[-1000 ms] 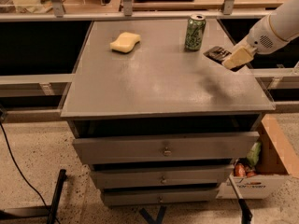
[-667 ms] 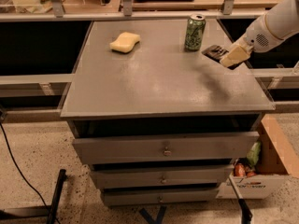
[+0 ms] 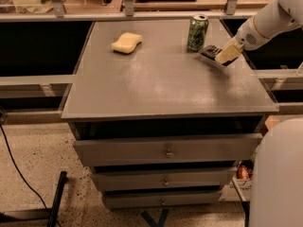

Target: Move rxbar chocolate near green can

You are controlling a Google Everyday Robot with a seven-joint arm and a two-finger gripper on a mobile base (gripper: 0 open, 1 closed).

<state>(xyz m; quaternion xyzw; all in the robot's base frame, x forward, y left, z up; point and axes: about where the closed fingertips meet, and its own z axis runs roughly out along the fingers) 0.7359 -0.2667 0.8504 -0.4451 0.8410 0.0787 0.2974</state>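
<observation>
Moving left since a second ago, the end effector [image 3: 227, 55] has come closer to the green can [image 3: 197, 33]. It is clamped on the right end of the rxbar chocolate [image 3: 209, 50], and the bar has come along with it. The bar's dark end now sticks out just beside the can's right side, low over the tabletop [image 3: 161, 84]. The can stands in the same place at the back. The yellow sponge [image 3: 126, 42] has not moved, well apart on the left.
</observation>
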